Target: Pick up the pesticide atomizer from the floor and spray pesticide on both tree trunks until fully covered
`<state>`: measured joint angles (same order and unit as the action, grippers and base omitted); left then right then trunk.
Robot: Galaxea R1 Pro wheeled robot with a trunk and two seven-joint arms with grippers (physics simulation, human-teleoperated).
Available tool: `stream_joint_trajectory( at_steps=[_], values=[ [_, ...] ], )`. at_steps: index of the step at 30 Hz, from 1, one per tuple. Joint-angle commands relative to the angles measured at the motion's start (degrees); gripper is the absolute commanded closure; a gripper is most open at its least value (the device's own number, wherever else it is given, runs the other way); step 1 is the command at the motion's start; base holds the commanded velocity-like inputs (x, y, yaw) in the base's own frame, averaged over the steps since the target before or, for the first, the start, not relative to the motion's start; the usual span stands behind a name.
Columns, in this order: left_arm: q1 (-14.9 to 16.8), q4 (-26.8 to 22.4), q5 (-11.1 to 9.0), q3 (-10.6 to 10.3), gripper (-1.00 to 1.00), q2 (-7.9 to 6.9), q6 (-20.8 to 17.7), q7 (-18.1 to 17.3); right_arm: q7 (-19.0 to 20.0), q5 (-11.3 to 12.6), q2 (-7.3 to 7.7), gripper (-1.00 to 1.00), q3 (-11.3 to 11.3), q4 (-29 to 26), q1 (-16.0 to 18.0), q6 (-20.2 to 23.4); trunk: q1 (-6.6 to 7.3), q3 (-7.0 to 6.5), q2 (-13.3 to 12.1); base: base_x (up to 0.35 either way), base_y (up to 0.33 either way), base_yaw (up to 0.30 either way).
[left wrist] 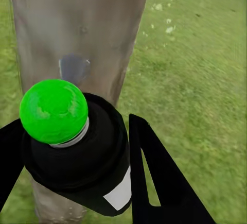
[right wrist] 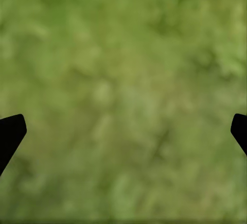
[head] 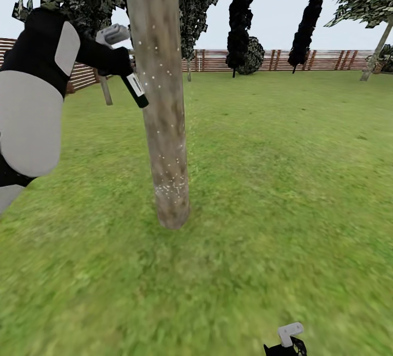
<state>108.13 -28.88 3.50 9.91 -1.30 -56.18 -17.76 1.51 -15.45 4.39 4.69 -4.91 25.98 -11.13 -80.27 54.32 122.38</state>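
Note:
The tree trunk (head: 162, 99) rises grey-brown and mottled just left of centre, dotted with white pesticide specks (head: 170, 188) that are densest near its base. My left gripper (head: 117, 61) is raised beside the trunk's left side, shut on the pesticide atomizer (head: 135, 88), a black bottle with a white label and a round green head. In the left wrist view the atomizer (left wrist: 98, 167) fills the left gripper (left wrist: 74, 123), a green ball on its end, and the trunk (left wrist: 77, 28) stands close behind. My right gripper (head: 285, 345) hangs low over grass; its fingertips (right wrist: 10, 131) stand wide apart and open.
Green lawn (head: 284, 181) stretches all around to a brown slatted fence (head: 327, 60). Dark conifers (head: 240, 17) stand by the fence. Another tree with a leaning pale trunk (head: 376, 53) stands at far right. A thin trunk (head: 189, 69) stands behind the near one.

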Motion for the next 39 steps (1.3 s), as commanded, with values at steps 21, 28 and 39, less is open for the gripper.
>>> stream_joint_trajectory(
  at_steps=[21,28,39],
  values=[
    [-0.29,26.72,0.27,0.28,1.00,0.22,12.21,0.18,0.16,-0.46,0.00,-1.00,0.47,0.07,0.03,-0.20,0.01,0.05,0.02,-0.076,0.000,0.000],
    [-1.79,26.94,0.45,0.17,1.00,-0.17,15.38,0.25,0.16,-0.49,0.00,-1.00,0.47,0.07,0.03,-0.20,0.01,0.05,0.02,0.000,0.000,0.000],
    [-14.53,27.03,6.58,0.11,1.00,-0.56,26.25,0.27,0.16,-0.70,0.22,-1.00,0.49,0.25,0.03,-0.14,0.01,0.05,0.02,0.000,0.000,0.000]
  ],
)
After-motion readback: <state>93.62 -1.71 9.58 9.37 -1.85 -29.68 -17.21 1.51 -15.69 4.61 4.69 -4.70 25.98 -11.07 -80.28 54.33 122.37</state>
